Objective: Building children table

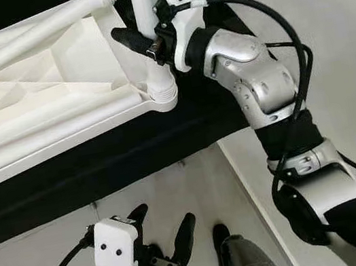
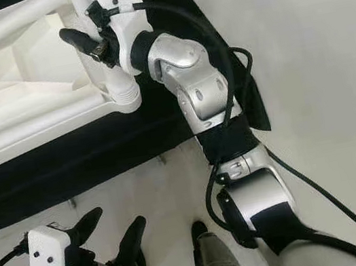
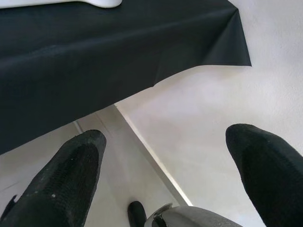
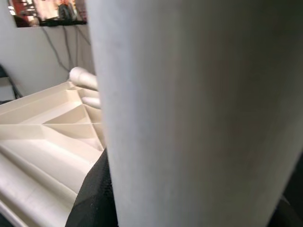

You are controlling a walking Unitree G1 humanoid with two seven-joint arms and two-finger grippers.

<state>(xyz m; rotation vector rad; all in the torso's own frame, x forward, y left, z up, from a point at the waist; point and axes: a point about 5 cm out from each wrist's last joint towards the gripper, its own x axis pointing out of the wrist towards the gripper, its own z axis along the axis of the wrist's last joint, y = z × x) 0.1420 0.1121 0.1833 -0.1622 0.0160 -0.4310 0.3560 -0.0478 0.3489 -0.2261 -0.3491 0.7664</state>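
Pale floor (image 1: 325,31) runs under everything I can see from the head camera, and a black cloth (image 1: 101,164) is spread over a table with its edge and corner showing in the left wrist view (image 3: 142,52).

On that cloth lies the white tabletop (image 1: 35,103), turned underside up, so I am looking down into its ribbed, triangular cells. Loose white legs (image 1: 29,32) lie across its far side.

At the near corner of the tabletop a white table leg (image 1: 145,14) stands upright in the corner socket (image 1: 163,94), its ribbed collar seated just above the rim.

My right arm (image 1: 260,91) reaches up from the lower right, bent at the elbow, cable looping along it. The right gripper (image 1: 147,38) is clamped on that upright leg a little above the socket, one black finger (image 1: 128,38) showing on the tabletop side of it. From the right wrist camera the leg (image 4: 189,113) is a broad white column pressed right up against the lens, with a black finger pad (image 4: 92,198) against its side.

My left gripper (image 1: 162,236) hangs low over bare floor, near the cloth's edge, its two fingers (image 3: 71,175) spread apart with nothing between them.
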